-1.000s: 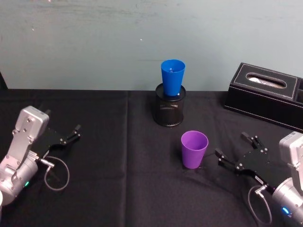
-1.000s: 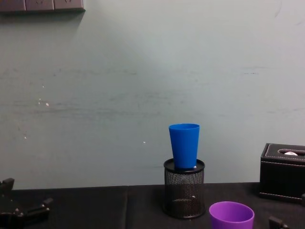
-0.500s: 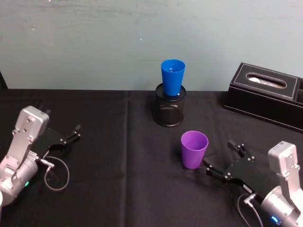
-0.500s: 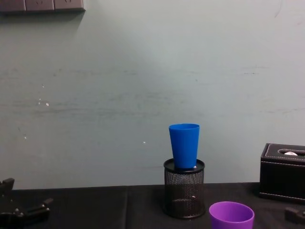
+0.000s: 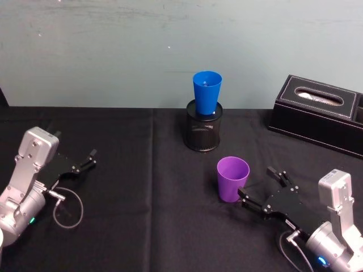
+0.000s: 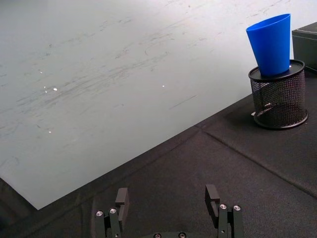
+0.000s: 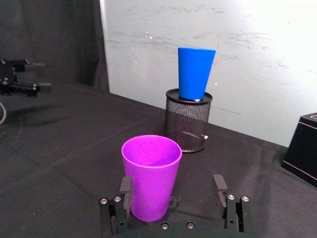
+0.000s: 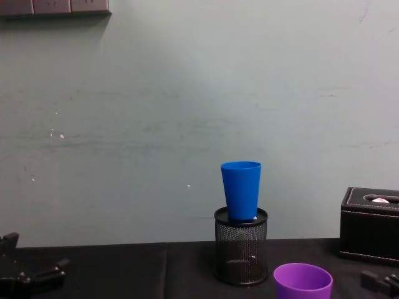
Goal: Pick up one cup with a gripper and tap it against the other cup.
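Just off the open fingers (image 7: 218, 184) of R gripper (image 5: 257, 183), by one tip, smooth purple plastic cup (image 5: 232, 178) stands upright on black counter (image 5: 142, 226); tall blue plastic cup (image 5: 207, 90) sits on black mesh holder (image 5: 202, 136) behind. L gripper (image 5: 88, 158) parked left, fingers open.

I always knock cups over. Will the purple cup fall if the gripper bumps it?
Probably quite easily. The purple cup looks like thin, empty plastic, so likely light. It stands on its narrow end, wide rim up, so a high bump could tip it. The open right gripper sits low beside it; the cup's smooth tapered sides might slip when squeezed.
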### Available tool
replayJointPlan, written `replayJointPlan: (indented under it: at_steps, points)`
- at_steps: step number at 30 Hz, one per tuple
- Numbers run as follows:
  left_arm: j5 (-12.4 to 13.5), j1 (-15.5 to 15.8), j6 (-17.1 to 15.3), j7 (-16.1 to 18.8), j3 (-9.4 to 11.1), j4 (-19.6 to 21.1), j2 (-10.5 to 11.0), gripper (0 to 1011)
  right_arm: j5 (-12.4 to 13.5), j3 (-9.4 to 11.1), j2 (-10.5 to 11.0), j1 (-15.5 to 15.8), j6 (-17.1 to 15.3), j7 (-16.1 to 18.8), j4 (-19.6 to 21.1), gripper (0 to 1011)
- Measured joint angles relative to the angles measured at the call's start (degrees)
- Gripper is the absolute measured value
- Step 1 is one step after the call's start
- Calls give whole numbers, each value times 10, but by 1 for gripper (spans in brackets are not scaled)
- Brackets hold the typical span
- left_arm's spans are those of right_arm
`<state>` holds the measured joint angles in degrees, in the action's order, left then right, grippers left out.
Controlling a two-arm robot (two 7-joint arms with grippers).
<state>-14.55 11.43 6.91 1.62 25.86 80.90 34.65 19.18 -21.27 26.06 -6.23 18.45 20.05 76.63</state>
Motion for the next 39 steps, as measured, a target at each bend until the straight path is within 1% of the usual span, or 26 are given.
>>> replayJointPlan:
  at_steps: [2, 8, 12, 20, 25, 39]
  points:
    - [0, 0, 0, 0, 0, 0, 0, 1011, 4, 2, -7, -4, 2, 10, -6, 1004]
    - [0, 0, 0, 0, 0, 0, 0, 1012, 6, 4, -16, -8, 2, 21, -13, 1004]
    - [0, 0, 0, 0, 0, 0, 0, 1011, 10, 7, -25, -13, 0, 32, -23, 1004]
    - [0, 0, 0, 0, 0, 0, 0, 1011, 11, 10, -40, -27, 0, 53, -42, 1004]
    - [0, 0, 0, 0, 0, 0, 0, 1011, 5, 10, -51, -39, -1, 65, -59, 1004]
    - [0, 0, 0, 0, 0, 0, 0, 1011, -12, 16, -74, -64, 0, 83, -94, 1004]
